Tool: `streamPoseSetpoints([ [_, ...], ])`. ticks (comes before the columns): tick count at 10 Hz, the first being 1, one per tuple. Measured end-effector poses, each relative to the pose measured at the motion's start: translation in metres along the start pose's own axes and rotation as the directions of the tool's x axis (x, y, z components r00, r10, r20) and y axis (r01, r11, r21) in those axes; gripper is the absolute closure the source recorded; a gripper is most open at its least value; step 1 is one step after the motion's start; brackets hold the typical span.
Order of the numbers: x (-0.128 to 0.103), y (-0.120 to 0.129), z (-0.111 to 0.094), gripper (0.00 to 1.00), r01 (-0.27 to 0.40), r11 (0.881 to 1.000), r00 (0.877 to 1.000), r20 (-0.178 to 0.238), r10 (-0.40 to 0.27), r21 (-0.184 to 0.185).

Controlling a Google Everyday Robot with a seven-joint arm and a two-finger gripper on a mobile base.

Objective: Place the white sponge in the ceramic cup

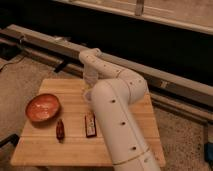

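White sponge was out of sight, probably masked by the gripper (89,93) hanging low near the table's (55,150) far edge, its grip unreadable; soft and light, it wanted a gentle pinch across opposite sides.

The gripper (89,93), over the table's (50,150) far side, merges with something pale (indistinguishable); the arm (117,125) hides the table's middle and is cut off below.

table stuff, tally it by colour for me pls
orange-brown: 1, the bowl
dark: 2, the bar and a small reddish piece
total: 3 in plain sight
The gripper hangs over the back middle of the table; the arm may hide more there.
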Motion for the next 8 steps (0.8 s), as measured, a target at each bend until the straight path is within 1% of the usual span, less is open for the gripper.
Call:
streamPoseSetpoints([
  [2,-0.002,0.008,-0.025,1.00,0.024,1.000,0.998,0.061,-0.024,0.000],
  [3,-0.004,0.014,-0.045,1.00,0.042,0.999,0.992,0.115,-0.043,0.004],
  [4,-0.005,0.017,-0.057,1.00,0.052,0.999,0.987,0.154,-0.053,0.011],
  [5,-0.006,0.020,-0.071,1.00,0.063,0.998,0.976,0.206,-0.066,0.022],
  [6,-0.006,0.021,-0.086,1.00,0.071,0.997,0.962,0.263,-0.078,0.035],
  [8,-0.003,0.021,-0.098,1.00,0.073,0.996,0.946,0.313,-0.085,0.049],
])
